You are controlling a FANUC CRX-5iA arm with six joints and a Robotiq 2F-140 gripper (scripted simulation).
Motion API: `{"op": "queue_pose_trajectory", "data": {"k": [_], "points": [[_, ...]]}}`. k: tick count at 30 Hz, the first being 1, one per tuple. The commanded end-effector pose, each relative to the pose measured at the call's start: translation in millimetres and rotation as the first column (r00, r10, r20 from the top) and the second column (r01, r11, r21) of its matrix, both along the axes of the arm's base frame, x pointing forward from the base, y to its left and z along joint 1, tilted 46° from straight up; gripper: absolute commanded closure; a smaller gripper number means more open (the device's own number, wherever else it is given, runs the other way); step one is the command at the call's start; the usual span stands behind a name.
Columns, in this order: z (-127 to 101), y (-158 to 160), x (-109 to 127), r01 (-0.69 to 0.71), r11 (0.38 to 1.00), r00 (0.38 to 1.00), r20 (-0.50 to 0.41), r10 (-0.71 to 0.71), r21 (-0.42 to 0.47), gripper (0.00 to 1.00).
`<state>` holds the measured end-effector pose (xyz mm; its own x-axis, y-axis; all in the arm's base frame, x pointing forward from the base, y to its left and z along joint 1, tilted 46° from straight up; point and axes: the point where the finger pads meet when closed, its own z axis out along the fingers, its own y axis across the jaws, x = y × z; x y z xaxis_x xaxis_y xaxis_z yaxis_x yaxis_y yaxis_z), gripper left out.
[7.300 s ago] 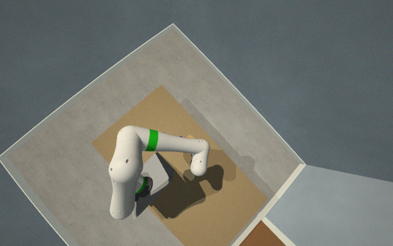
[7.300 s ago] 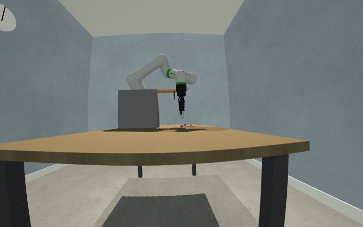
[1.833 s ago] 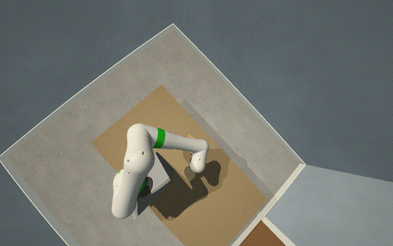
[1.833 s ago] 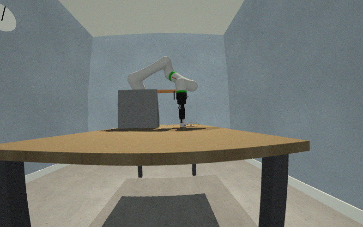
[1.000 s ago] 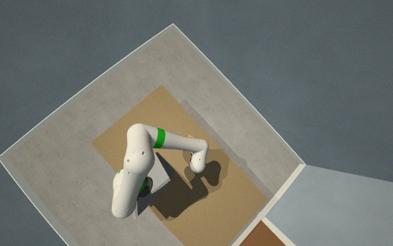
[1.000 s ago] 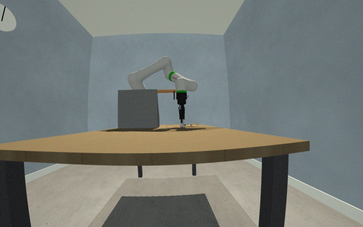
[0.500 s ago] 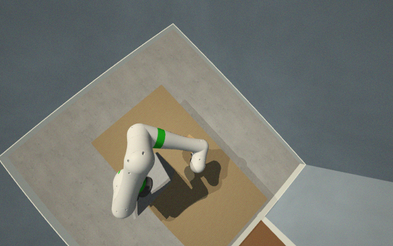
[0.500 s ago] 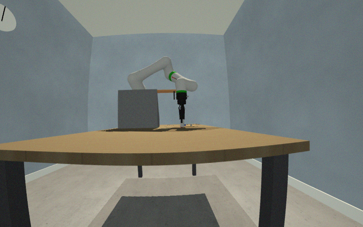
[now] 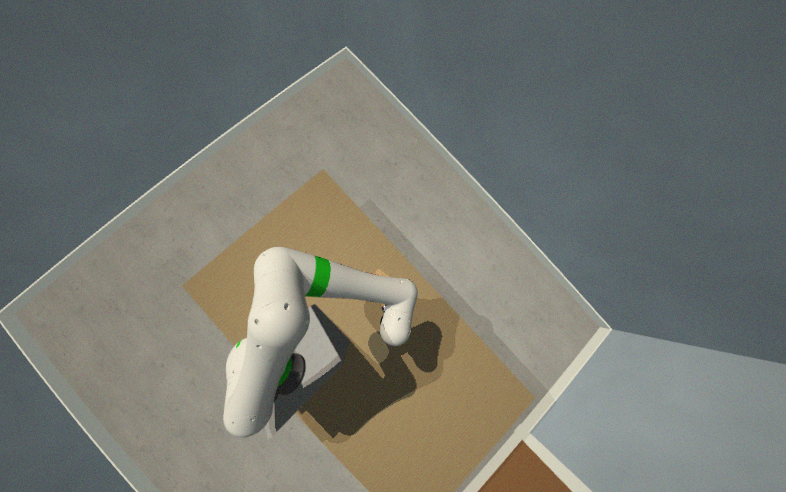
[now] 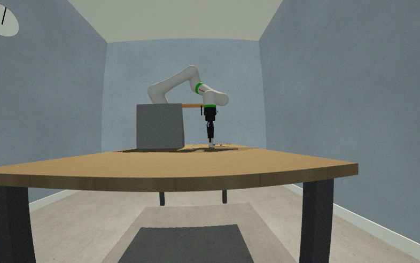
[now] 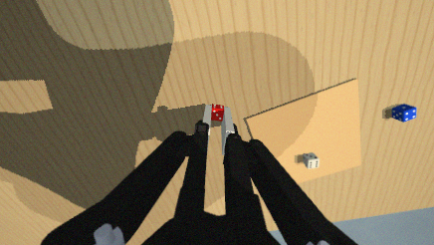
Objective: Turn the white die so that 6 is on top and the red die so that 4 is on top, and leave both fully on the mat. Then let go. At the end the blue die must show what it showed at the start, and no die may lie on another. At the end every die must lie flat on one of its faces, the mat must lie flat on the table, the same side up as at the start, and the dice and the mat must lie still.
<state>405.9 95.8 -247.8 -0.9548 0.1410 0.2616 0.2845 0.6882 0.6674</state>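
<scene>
My gripper points down at the table, its pale fingertips shut on the red die. A fingertip stands against each side of the die, which is off the mat, left of the mat's near corner in the wrist view. The white die stands on the tan mat; its face toward the camera's lower side seems to show six pips. The blue die lies on the table, right of the mat. The arm hides the dice in the top view. Which number is on top of each die is hard to tell.
The wooden table carries the arm's grey box-shaped base. The arm's shadow falls around the gripper. A table edge shows at the lower right of the wrist view, beyond the white and blue dice.
</scene>
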Motion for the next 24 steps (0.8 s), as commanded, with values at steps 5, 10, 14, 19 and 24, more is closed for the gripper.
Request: {"op": "queue_pose_trajectory", "data": {"k": [5,10,14,19,24], "points": [[1.0,-1.3,0.2,0.000,1.000,1.000,0.000,0.000,0.000,0.93],[9.6,-10.1,1.3,0.000,1.000,1.000,0.000,0.000,0.000,0.93],[27.4,-28.2,3.5,0.000,1.000,1.000,0.000,0.000,0.000,0.93],[53.5,-54.8,6.7,0.000,1.000,1.000,0.000,0.000,0.000,0.93],[64.6,-66.2,8.1,0.000,1.000,1.000,0.000,0.000,0.000,0.93]]}}
